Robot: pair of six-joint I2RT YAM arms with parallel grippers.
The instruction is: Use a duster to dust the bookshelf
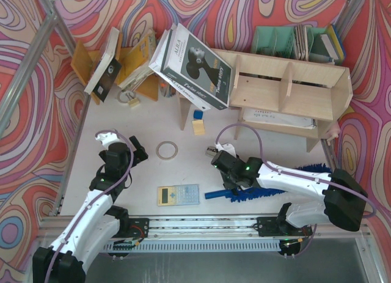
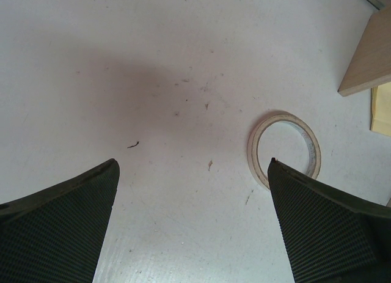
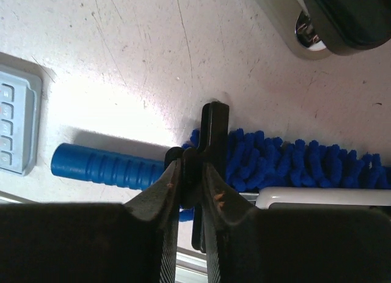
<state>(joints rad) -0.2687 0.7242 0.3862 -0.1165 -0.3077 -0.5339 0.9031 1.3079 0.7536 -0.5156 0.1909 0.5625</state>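
Observation:
The bookshelf (image 1: 287, 93), pale plywood with upright dividers, stands at the back right. The blue fluffy duster (image 1: 256, 194) lies flat on the table at the front right, handle (image 1: 217, 194) pointing left, partly under my right arm. In the right wrist view its handle (image 3: 104, 167) and fluff (image 3: 293, 164) lie below my right gripper (image 3: 190, 164), which is closing on the duster's black neck (image 1: 223, 159). My left gripper (image 1: 138, 152) is open and empty over bare table (image 2: 192, 163).
A tape ring (image 1: 167, 150) (image 2: 284, 145) lies right of the left gripper. A calculator (image 1: 178, 194) lies at the front centre. A large book (image 1: 195, 66) leans on the shelf's left end. An orange book rack (image 1: 137, 63) and a green file organiser (image 1: 275, 41) stand at the back.

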